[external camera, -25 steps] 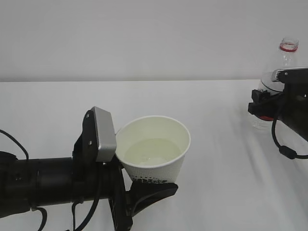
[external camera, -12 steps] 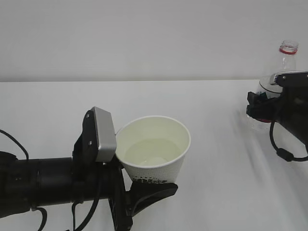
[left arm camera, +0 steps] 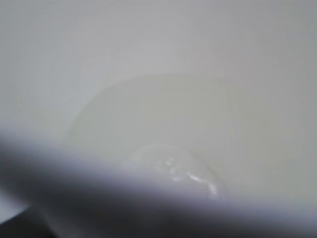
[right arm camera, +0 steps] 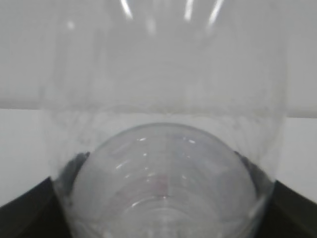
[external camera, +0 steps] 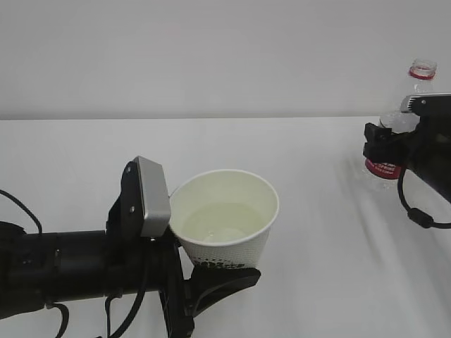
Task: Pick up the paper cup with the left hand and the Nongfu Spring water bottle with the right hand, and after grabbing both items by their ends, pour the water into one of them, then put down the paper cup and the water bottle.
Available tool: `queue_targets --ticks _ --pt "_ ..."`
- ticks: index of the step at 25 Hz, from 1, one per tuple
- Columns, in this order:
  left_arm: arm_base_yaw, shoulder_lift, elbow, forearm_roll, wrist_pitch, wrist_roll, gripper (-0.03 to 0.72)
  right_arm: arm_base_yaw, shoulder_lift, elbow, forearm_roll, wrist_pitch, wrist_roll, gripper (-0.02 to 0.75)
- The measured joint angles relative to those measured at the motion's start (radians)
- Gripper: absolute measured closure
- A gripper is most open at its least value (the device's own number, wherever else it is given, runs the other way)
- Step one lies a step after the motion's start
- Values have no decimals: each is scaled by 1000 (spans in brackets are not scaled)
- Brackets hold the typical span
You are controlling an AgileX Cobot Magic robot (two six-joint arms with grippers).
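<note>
My left gripper (external camera: 220, 271) is shut on the base of the white paper cup (external camera: 232, 243), which I hold upright at the front centre of the table. A pale pool of water (external camera: 220, 222) lies in the cup. The left wrist view looks down into the paper cup (left arm camera: 148, 39) at the water (left arm camera: 158, 119). The clear Nongfu Spring water bottle (external camera: 385, 167), with a red label and red neck ring, stands upright at the far right. My right gripper (external camera: 384, 141) surrounds its body above the label, jaws open. The bottle (right arm camera: 163, 99) fills the right wrist view between dark fingers (right arm camera: 25, 213).
The white table (external camera: 317, 232) runs back to a plain white wall. My left arm's black body (external camera: 63, 271) and grey camera housing (external camera: 149, 197) take up the front left. A black cable (external camera: 412, 211) hangs from the right arm.
My right gripper has let go and slid up the bottle, uncovering the red label; the bottle stayed where it stands. The left gripper and the cup have not moved.
</note>
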Motion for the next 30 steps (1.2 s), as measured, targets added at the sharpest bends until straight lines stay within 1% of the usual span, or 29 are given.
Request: queue_targets --ticks 9,16,30 --pt "0 0 0 0 0 0 188 0 -103 0 -17 109 5 111" --pt "0 0 0 0 0 0 188 0 -158 0 -27 157 5 111" --pt "0 0 0 0 0 0 188 0 -242 0 -33 166 5 111"
